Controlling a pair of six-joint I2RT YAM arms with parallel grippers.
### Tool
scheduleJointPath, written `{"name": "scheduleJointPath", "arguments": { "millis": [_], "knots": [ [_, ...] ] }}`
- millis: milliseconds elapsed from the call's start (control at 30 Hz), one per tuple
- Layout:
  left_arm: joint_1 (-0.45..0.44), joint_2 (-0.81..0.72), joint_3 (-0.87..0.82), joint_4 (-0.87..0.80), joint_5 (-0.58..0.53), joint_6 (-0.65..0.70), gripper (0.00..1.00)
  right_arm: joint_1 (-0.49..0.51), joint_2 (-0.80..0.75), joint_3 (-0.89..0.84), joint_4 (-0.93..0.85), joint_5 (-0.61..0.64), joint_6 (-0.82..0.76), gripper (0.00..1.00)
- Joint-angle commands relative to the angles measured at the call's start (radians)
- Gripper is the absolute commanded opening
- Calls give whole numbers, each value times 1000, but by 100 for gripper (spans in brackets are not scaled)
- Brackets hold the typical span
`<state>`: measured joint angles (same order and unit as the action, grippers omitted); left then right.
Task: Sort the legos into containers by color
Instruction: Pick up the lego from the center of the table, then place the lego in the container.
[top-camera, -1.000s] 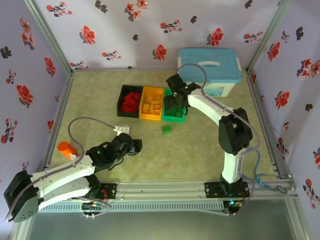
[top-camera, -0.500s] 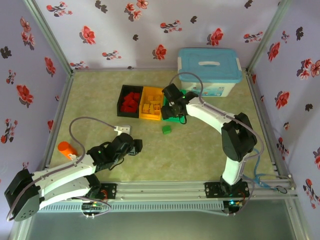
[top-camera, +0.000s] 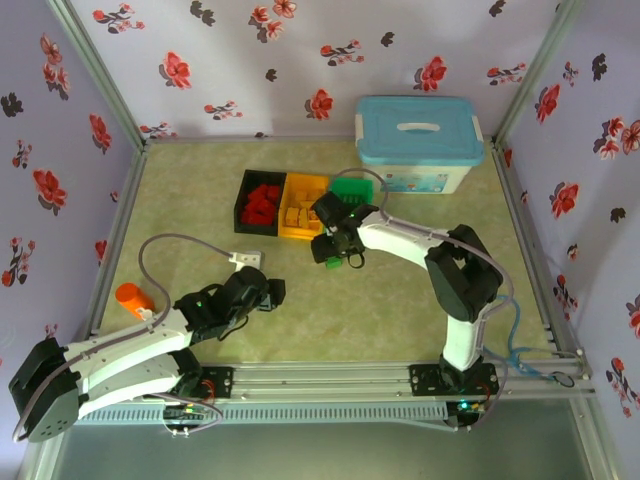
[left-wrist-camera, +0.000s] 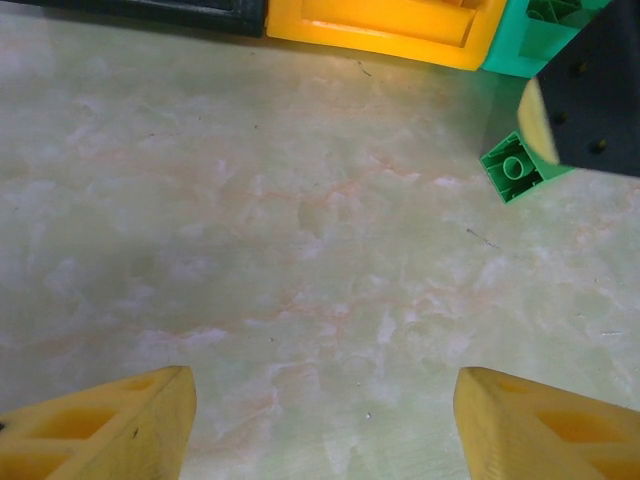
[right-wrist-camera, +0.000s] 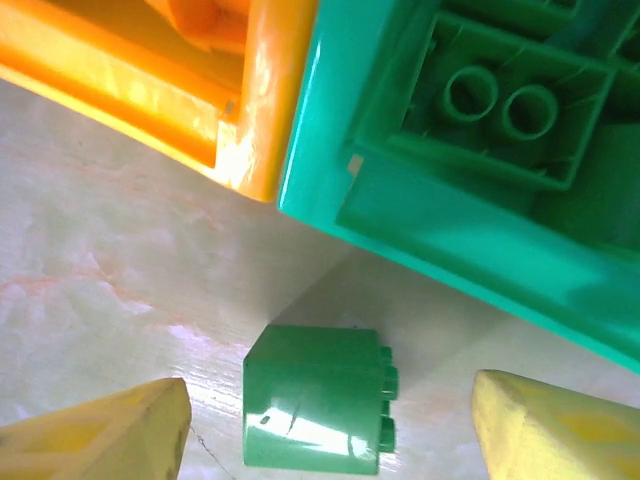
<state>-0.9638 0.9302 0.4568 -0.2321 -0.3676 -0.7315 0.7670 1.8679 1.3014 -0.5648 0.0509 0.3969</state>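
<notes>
Pale marbled table (top-camera: 400, 290) sits boxed in by flowered walls (top-camera: 200, 70). Three bins stand in a row toward its far edge: a black bin (top-camera: 243, 215) holding red bricks (top-camera: 263, 203), an orange bin (top-camera: 300, 236) holding yellow bricks (top-camera: 301, 212), and a green bin (right-wrist-camera: 305, 140) touching the orange one on its right. A white tub (top-camera: 430, 178) with a blue lid (top-camera: 420, 130) stands in the far right corner.

My right gripper (right-wrist-camera: 330, 382) is spread wide and low over the table. One loose green brick (right-wrist-camera: 312, 420) lies on its side between my fingers (right-wrist-camera: 100, 440), and neither finger touches it. That brick rests on the table just in front of the green bin's near wall, close to the corner where it meets the orange bin. More green bricks (right-wrist-camera: 500, 100) lie inside the green bin.

My left gripper (left-wrist-camera: 322, 375) is also spread apart, holding nothing, over bare table toward the near edge. An orange object (top-camera: 132, 298) sits by the left edge.
</notes>
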Motion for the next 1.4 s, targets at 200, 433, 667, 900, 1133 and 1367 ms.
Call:
{"name": "scheduleJointPath", "arguments": {
  "millis": [200,433,667,900,1133,1367],
  "knots": [
    [-57,3,17,90,27,70,70,34,55,-36,39,-24,51,64],
    [-76,36,22,105,25,73,70,40,26,-18,4,20,39,47],
    [-89,16,22,99,19,81,70,41,-17,47,-58,78,4,46],
    [-125,-62,10,111,-23,101,70,31,-46,118,-109,138,-31,46],
    [-134,-73,11,92,-29,100,70,-7,-64,167,-123,175,-35,47],
    [-141,-77,18,84,-38,104,70,-92,-4,289,-202,133,-52,48]
  ]
}}
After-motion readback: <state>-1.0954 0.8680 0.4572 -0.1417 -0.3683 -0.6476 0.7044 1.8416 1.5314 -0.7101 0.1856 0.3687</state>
